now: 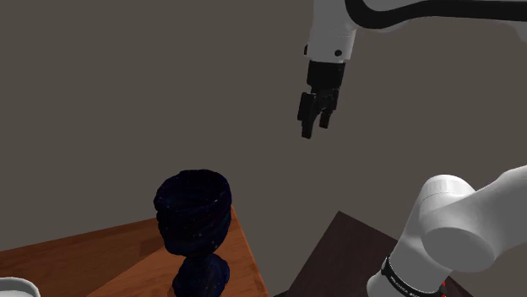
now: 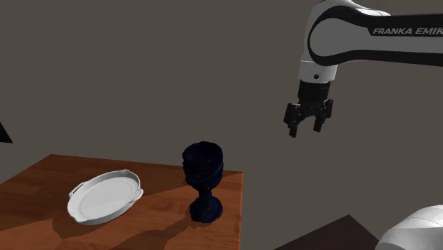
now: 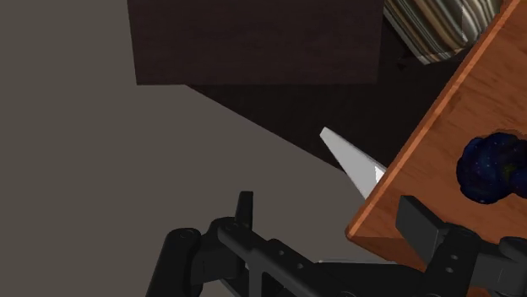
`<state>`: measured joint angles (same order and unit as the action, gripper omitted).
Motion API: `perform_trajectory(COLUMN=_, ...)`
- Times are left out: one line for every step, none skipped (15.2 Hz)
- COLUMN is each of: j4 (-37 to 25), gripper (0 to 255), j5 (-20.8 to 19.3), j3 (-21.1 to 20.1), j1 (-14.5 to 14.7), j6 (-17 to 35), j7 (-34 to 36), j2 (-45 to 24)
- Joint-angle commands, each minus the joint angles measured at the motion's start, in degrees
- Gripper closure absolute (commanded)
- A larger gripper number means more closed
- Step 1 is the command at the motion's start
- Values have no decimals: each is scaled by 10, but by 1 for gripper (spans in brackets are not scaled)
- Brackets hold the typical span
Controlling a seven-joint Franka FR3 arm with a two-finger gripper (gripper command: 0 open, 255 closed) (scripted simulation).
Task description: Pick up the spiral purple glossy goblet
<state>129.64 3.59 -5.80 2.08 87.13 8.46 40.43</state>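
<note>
Reaching for the goblet [image 2: 204, 181] yet, is it? my neighbour asks.

Not what I'd call reaching, I tell him. The gripper [image 2: 305, 131] hangs in the air off the table's edge. In the second exterior view it's at about two o'clock from the cup and well apart from it. Its two black fingers stand spread, with nothing between them.

So nothing is done?

None of the pick-up proper, I judge: no contact, no hold, no lift. The goblet stands upright on its own foot on the wooden table [image 2: 42, 185], close to the edge on the arm's side. As I see it, the whole job is left: come across over the table, drop down, close on the bowl or the stem, raise it.

Is it truly purple?

It's very dark, more blue-black with a violet cast and a little sheen. The bowl is twisted and ribbed, and the foot too.

How many of everything?

One goblet. One white dish [image 2: 106, 199] with small handles, at nine o'clock of the goblet and apart from it, nothing in it. One table. One arm, one gripper, two fingers. In the wrist view I also count one striped thing [image 3: 439, 29] off the table, beyond one of its edges; what it is I can't tell.
</note>
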Motion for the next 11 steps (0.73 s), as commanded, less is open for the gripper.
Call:
perform_trajectory(j4=-10, gripper=0, j5=18, j3=-24, j1=7, j6=9, j7=29, j2=-14)
perform_trajectory(j4=-14, gripper=0, j5=25, j3=-35, j1=11, j6=15, j7=42, j2=-22)
perform_trajectory(j4=-20, gripper=0, j5=33, j3=-47, j1=14, j6=21, j7=56, j2=-30)
perform_trajectory(j4=-25, gripper=0, j5=39, j3=-58, j1=17, j6=26, j7=69, j2=-38)
perform_trajectory(j4=-32, gripper=0, j5=46, j3=-69, j1=20, j6=32, j7=82, j2=-48)
perform_trajectory(j4=-39, gripper=0, j5=51, j3=-81, j1=22, j6=38, j7=96, j2=-58)
perform_trajectory(j4=-47, gripper=0, j5=56, j3=-92, j1=25, j6=44, j7=109, j2=-68)
perform_trajectory(j4=-55, gripper=0, j5=61, j3=-104, j1=27, j6=50, j7=122, j2=-79)
perform_trajectory(j4=-64, gripper=0, j5=65, j3=-115, j1=29, j6=56, j7=136, j2=-91)
perform_trajectory(j4=-74, gripper=0, j5=68, j3=-126, j1=30, j6=62, j7=150, j2=-103)
perform_trajectory(j4=-84, gripper=0, j5=70, j3=-138, j1=32, j6=68, j7=163, j2=-115)
